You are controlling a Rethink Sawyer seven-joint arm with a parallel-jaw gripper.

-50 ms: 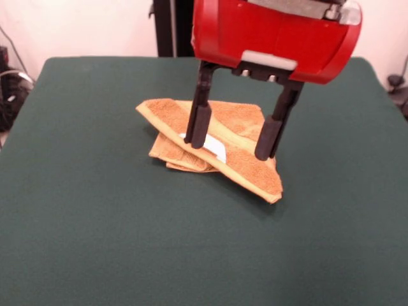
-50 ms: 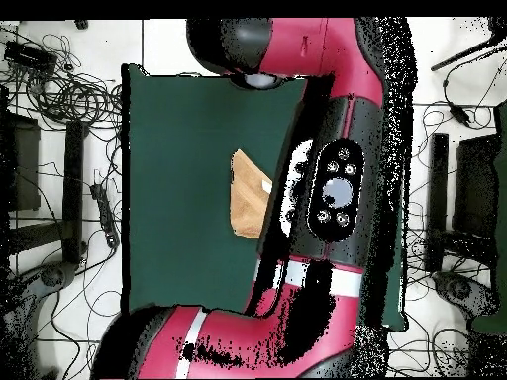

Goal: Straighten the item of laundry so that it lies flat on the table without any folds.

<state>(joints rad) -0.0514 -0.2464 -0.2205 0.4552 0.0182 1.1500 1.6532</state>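
Observation:
The item of laundry (image 1: 239,124) is an orange-tan terry towel lying folded over itself near the middle of the dark green table (image 1: 95,223). A paler band runs along its folded edge and a white label (image 1: 213,148) shows on top. My gripper (image 1: 231,145) stands open over the towel, its two black fingers (image 1: 199,124) spread wide with their tips well above the cloth. In the overhead view the arm hides the gripper and covers most of the towel (image 2: 248,203).
Green table (image 2: 178,148) surface spreads wide on all sides of the towel. Cables and dark equipment lie on the floor beyond the table's edges (image 2: 59,89).

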